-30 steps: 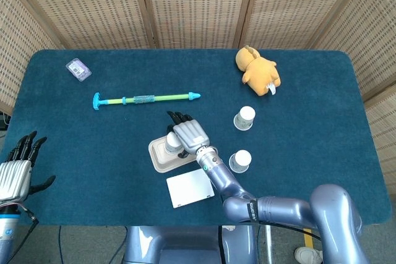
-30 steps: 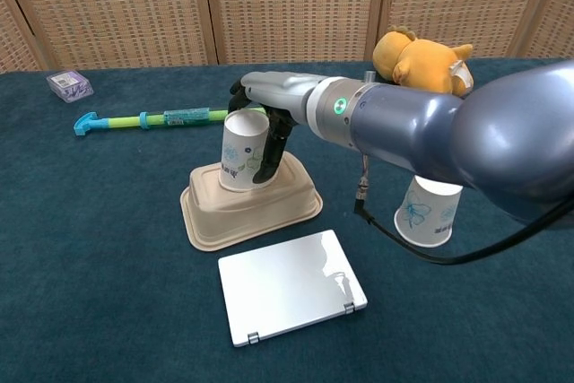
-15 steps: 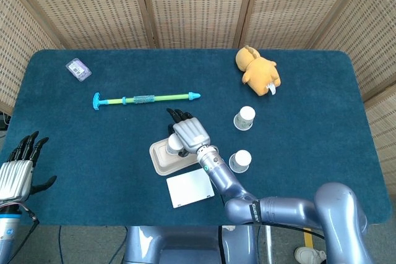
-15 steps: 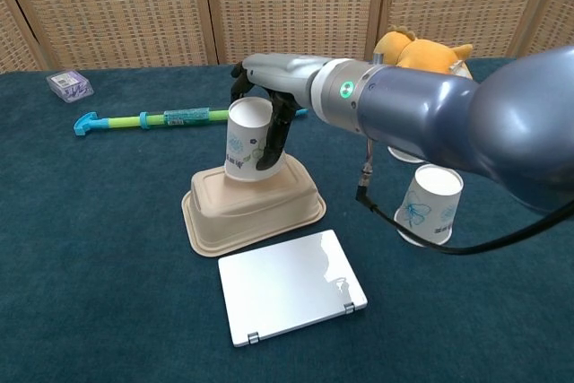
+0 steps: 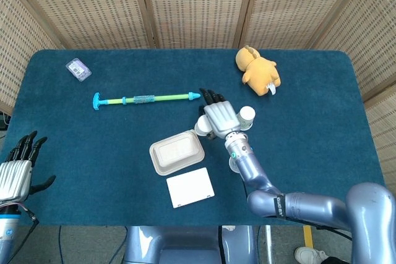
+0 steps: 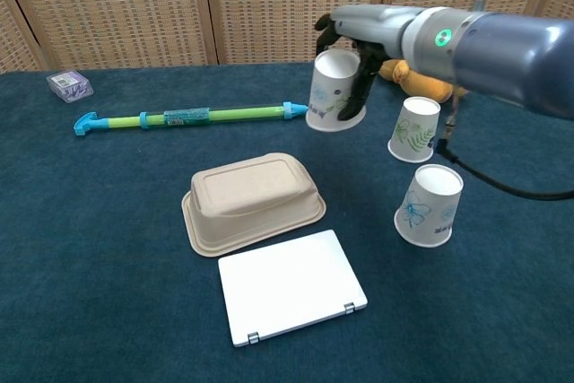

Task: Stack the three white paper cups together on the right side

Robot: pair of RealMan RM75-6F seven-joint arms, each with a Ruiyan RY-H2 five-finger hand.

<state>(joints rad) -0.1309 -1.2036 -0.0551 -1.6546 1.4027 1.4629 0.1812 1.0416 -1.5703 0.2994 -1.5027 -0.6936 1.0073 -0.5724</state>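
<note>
My right hand [image 6: 359, 38] grips a white paper cup with a blue-green print [image 6: 334, 91] and holds it tilted in the air, left of the other two cups. In the head view the hand [image 5: 219, 115] covers most of that cup [image 5: 201, 127]. A second cup [image 6: 415, 129] stands on the blue cloth just right of the held one, and shows beside the hand in the head view [image 5: 247, 114]. The third cup [image 6: 430, 205] stands nearer the front. My left hand [image 5: 18, 174] is held open over the table's left edge, holding nothing.
A beige pulp tray [image 6: 253, 199] lies upside down at centre, with a flat white box [image 6: 291, 286] in front of it. A green and blue stick [image 6: 184, 117] lies at the back left, near a purple packet [image 6: 70, 85]. An orange plush toy [image 5: 257, 69] sits behind the cups.
My right hand has lifted the cup off the beige tray and carried it right and back, to beside the other two cups. The left hand has not moved.
</note>
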